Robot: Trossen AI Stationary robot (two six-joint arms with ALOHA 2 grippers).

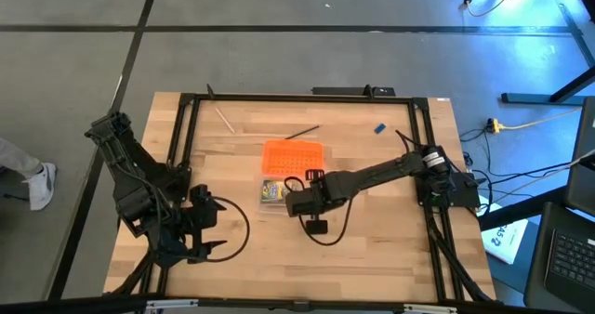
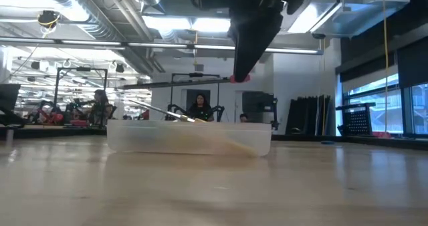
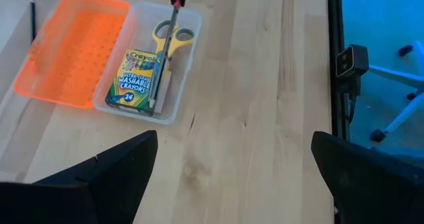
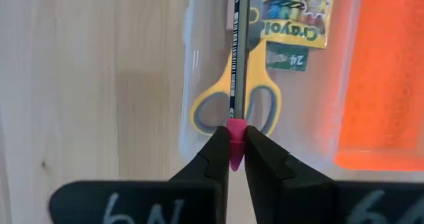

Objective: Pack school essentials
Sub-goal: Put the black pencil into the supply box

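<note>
A clear box stands on the table beside its orange lid. Inside it lie a green-yellow crayon box and yellow-handled scissors. My right gripper hovers over the box's end, shut on a thin pencil that is held nearly level over the scissors, its tip toward the crayon box. In the low view the gripper hangs above the box. My left gripper waits open near the table's near left corner, touching nothing. My right gripper pinches the pencil by its pink eraser end between the two fingertips. The fingers come from above and meet the pencil at a steep angle. The eraser end is lifted above the box, and the pencil reaches nearly level over the box toward the crayon box.
On the far part of the table lie a dark pencil, a pale stick and a tiny blue piece. A black frame rims the table. Bare wood lies near and right of the box. People show in the room behind.
</note>
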